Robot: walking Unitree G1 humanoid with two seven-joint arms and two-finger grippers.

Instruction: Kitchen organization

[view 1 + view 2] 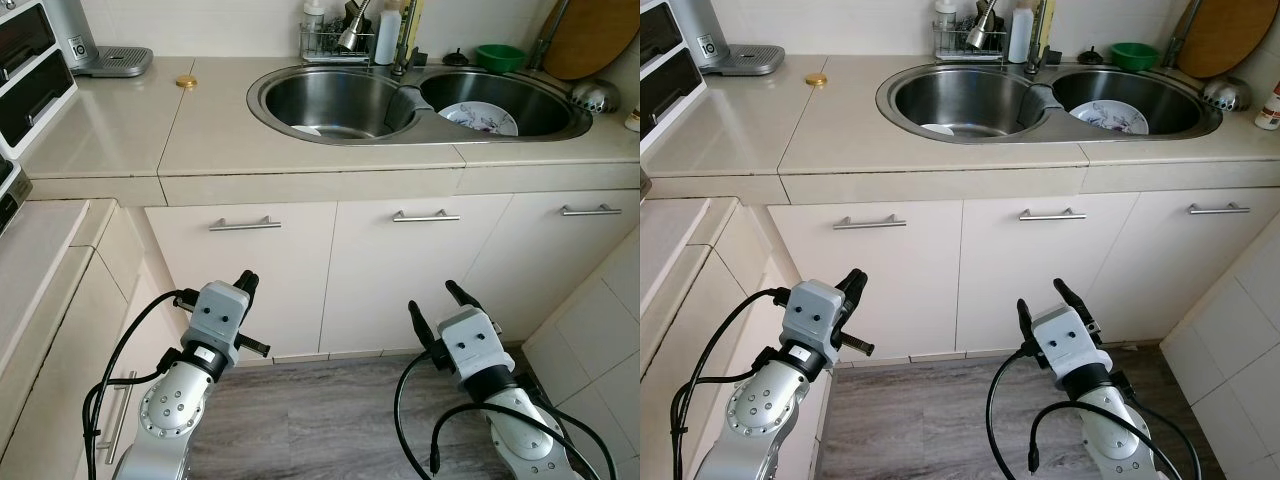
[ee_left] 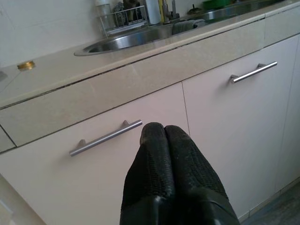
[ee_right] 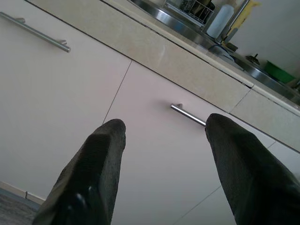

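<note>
A double steel sink (image 1: 340,75) is set in the beige counter (image 1: 210,130) ahead. A white plate (image 1: 318,130) lies in its left basin and a patterned plate (image 1: 478,118) in the right basin. Both arms are held low in front of the cream cabinet doors (image 1: 390,270). My left gripper (image 1: 247,283) is shut with nothing in it, its fingertips (image 2: 161,133) pressed together and pointing at a door handle (image 2: 105,138). My right gripper (image 1: 436,303) is open and empty, its fingers (image 3: 101,154) spread before another handle (image 3: 187,114).
Behind the sink stand a wire rack with bottles (image 1: 335,35), a tap (image 1: 405,40), a green bowl (image 1: 500,55) and a wooden board (image 1: 595,35). A steel cutlery holder lies at the right. A gold lid (image 1: 186,81) and a coffee machine (image 1: 95,45) sit far left. A side counter (image 1: 35,260) runs along my left.
</note>
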